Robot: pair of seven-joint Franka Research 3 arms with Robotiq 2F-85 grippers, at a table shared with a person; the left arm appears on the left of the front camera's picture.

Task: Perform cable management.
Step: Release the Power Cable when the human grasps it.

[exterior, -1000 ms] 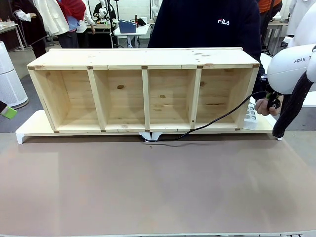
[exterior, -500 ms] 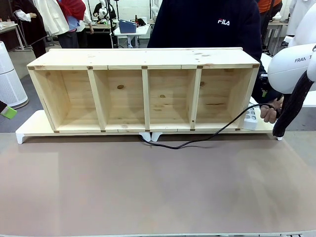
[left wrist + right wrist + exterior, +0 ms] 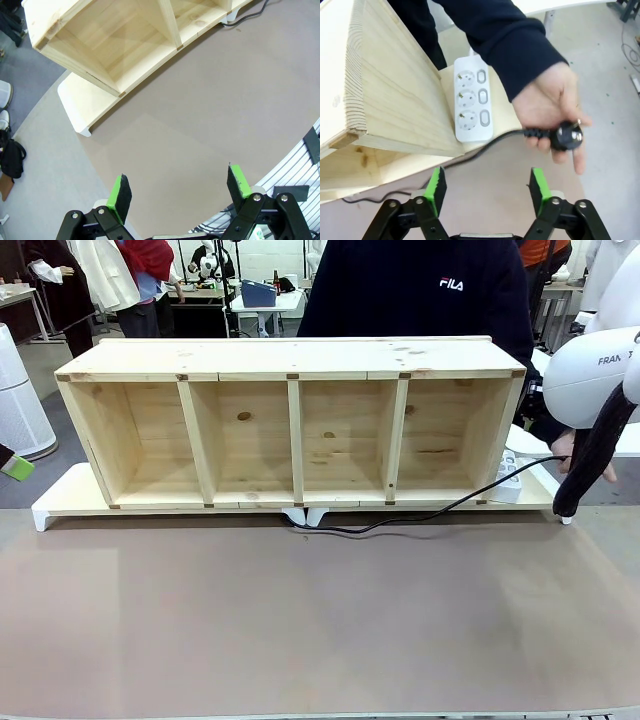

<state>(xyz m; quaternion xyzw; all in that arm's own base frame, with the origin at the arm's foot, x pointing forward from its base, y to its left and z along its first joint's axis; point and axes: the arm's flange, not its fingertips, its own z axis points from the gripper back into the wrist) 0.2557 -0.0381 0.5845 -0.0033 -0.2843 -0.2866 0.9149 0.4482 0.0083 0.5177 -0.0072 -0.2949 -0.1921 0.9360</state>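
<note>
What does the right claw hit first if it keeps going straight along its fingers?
Probably the cable, which crosses between the fingers of the open right claw just ahead, running from the person's hand past the power strip. Beyond it is the table. Depth is hard to judge.

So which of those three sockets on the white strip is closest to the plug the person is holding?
The socket at the strip's end towards the robot's right hand; the plug is level with it.

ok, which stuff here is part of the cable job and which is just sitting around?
In the job:
- cable, plug held in the person's hand
- right end effector, open beside it
- power strip

Just there:
- wooden shelf
- left end effector, open over the table
</note>
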